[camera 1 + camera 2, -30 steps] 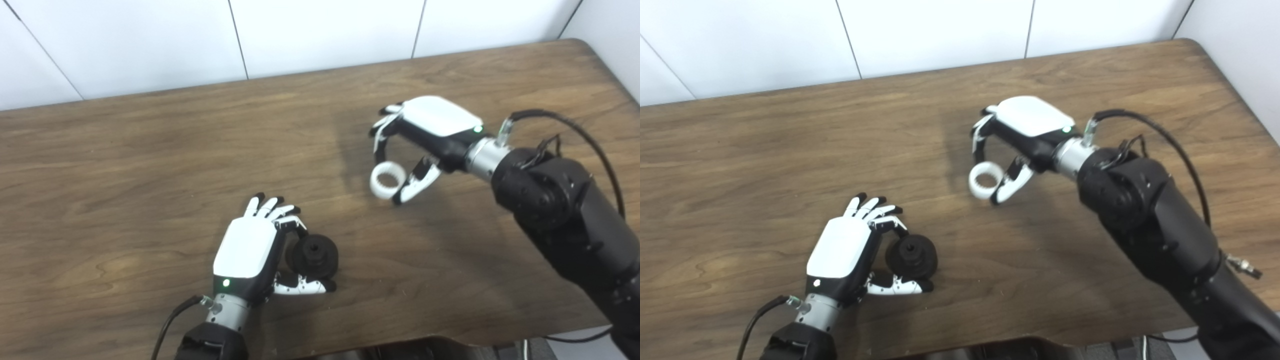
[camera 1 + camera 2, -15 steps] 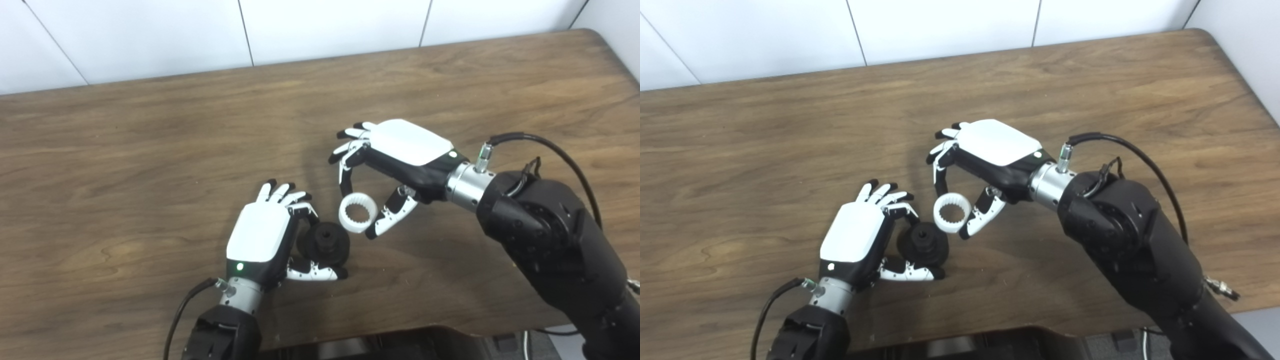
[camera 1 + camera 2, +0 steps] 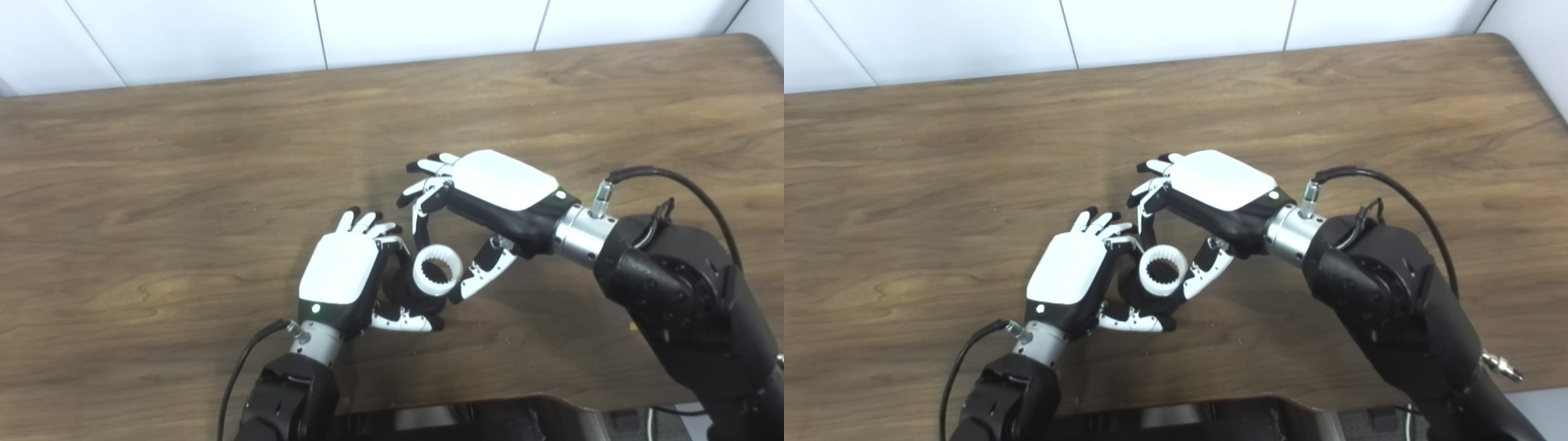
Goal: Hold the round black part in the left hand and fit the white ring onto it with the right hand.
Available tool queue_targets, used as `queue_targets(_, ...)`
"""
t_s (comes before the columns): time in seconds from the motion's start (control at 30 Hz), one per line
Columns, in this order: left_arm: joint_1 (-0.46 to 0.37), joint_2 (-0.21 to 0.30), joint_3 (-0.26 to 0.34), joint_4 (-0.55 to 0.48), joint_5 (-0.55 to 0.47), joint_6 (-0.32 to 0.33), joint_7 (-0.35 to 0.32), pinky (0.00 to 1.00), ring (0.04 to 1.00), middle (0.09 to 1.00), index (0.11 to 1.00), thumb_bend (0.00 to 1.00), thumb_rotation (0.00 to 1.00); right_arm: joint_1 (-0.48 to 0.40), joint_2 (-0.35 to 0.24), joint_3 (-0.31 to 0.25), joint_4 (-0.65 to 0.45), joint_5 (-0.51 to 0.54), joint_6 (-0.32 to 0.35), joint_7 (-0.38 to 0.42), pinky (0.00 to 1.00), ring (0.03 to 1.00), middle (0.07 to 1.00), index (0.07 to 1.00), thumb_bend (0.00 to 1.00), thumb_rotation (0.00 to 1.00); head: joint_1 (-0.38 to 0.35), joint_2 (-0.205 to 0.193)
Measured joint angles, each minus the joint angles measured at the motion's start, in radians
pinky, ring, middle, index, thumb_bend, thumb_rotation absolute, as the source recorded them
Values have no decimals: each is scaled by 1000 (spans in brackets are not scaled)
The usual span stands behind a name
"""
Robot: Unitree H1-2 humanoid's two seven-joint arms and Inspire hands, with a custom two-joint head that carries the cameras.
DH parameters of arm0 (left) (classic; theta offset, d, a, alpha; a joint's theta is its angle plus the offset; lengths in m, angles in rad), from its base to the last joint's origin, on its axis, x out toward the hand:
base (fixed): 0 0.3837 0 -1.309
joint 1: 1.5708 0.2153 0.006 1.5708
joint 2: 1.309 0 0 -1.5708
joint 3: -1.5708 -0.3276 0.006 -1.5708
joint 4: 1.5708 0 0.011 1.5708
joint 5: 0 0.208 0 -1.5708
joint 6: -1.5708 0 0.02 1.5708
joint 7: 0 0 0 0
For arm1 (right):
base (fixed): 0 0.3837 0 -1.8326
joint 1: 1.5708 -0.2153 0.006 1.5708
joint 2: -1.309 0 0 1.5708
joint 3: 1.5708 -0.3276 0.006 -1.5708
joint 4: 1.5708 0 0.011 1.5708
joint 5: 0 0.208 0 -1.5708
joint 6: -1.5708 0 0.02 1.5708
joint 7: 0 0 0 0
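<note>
Left eye view: table [image 3: 153, 184]. Right hand [image 3: 490, 202] pinching ring [image 3: 437, 277] by rim, directly over part [image 3: 407, 293], prob. touching. Left hand [image 3: 343, 278] clamped on part. Both look stiff, light plastic; ring's toothed bore needs lining up.

Lab-like test bench: bare wooden table [image 3: 184, 184], plain white panelled wall [image 3: 214, 30].

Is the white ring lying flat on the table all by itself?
No, the right hand holds the white ring over the round black part in the left hand.
</note>
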Motion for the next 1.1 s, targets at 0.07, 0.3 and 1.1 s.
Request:
queue_targets(0.07,0,-1,0,0,1,0,0,1000,920,817,484,521,58,0,1,0,6,-1,-12,0,1000,958,819,483,524,134,0,0)
queue_targets(0.3,-1,-3,-2,0,8,1,-5,1000,926,822,485,521,58,6,12,-1,51,-17,-59,-8,987,960,818,483,525,136,2,3)
queue_targets(1.1,-6,-11,-2,-7,22,4,-31,1000,927,823,485,520,57,29,47,-2,99,-59,-129,-40,992,973,832,483,524,133,0,12)
